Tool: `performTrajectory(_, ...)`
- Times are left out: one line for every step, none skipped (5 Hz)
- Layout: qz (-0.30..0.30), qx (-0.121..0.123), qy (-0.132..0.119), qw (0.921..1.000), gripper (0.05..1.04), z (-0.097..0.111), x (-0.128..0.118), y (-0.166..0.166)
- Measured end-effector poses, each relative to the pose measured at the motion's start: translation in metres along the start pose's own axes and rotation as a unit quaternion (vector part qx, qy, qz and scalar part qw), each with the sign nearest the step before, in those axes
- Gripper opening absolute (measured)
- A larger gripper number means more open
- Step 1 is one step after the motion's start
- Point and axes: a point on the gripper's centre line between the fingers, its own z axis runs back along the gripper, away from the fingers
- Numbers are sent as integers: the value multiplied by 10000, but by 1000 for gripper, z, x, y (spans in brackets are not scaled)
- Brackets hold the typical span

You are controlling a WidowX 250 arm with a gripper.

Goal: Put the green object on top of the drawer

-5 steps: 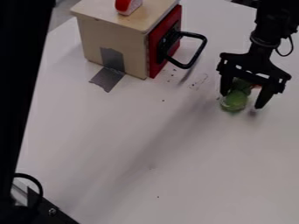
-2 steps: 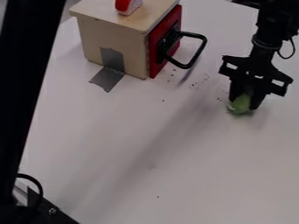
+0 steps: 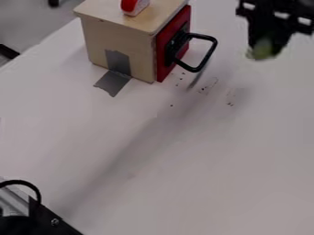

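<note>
Camera view | green object low between the fingers | narrowed, gripping it

The table bears the drawer and grey tape.

I am seeing a green object, a tan drawer with red front and black handle, and a dark-speckled, whitish table.
</note>
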Motion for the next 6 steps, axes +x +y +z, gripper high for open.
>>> performTrajectory(125,-215,-16,9997,437,37,6,39)
performTrajectory(450,-252,-122,9986,437,74,9,92)
performTrajectory(660,-188,-284,9972,437,103,8,126)
performTrajectory(1000,73,-101,9949,437,101,2,170)
performTrajectory(1142,277,16,9931,437,97,-3,194)
performTrajectory(1275,449,184,9906,437,85,-8,212)
